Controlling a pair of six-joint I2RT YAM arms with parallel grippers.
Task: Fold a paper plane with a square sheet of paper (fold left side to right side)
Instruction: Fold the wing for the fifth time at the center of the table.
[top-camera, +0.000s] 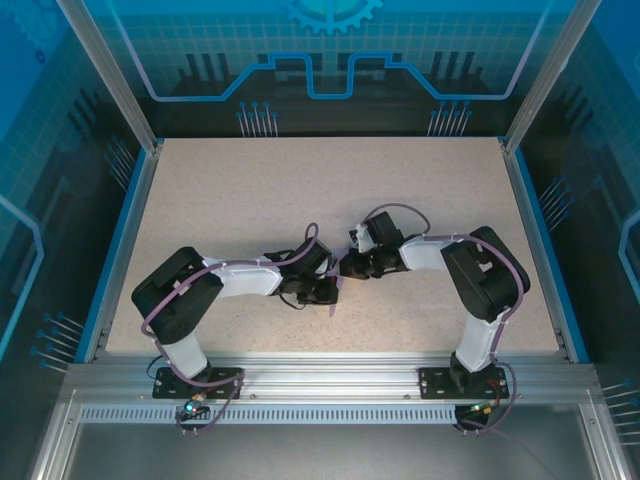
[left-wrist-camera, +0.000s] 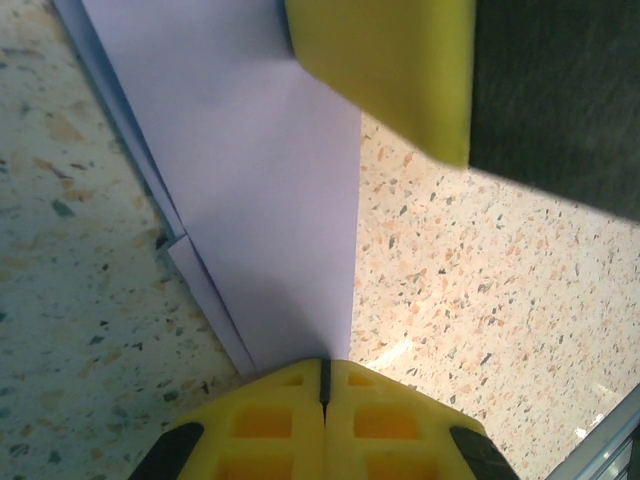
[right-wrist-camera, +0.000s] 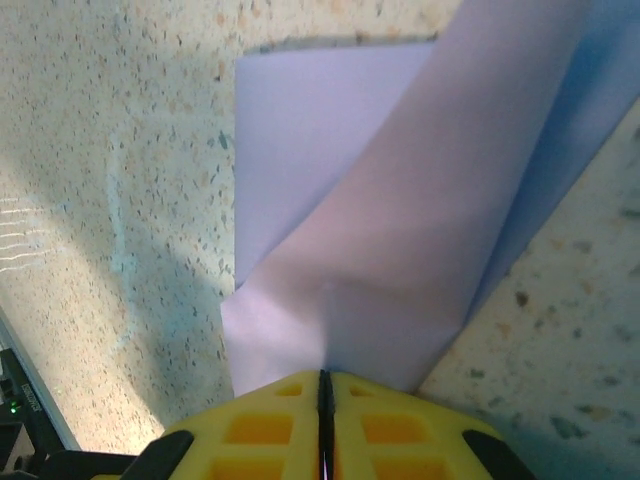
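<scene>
The lavender sheet of paper (left-wrist-camera: 270, 180) is folded into a narrow shape of several layers and is held just above the speckled table. My left gripper (left-wrist-camera: 324, 375) is shut on its narrow end. In the left wrist view a yellow finger (left-wrist-camera: 385, 70) of the other gripper sits over the paper's far end. My right gripper (right-wrist-camera: 323, 385) is shut on a raised flap of the paper (right-wrist-camera: 400, 220), and a flat layer lies beneath it. From above, both grippers (top-camera: 325, 290) (top-camera: 352, 265) meet at the table's middle, and only a sliver of paper (top-camera: 337, 292) peeks out.
The speckled tabletop (top-camera: 300, 190) is bordered by a blue rim (top-camera: 120, 250) and a metal rail (top-camera: 330, 370) at the near edge. Both arms bend inward over the near half.
</scene>
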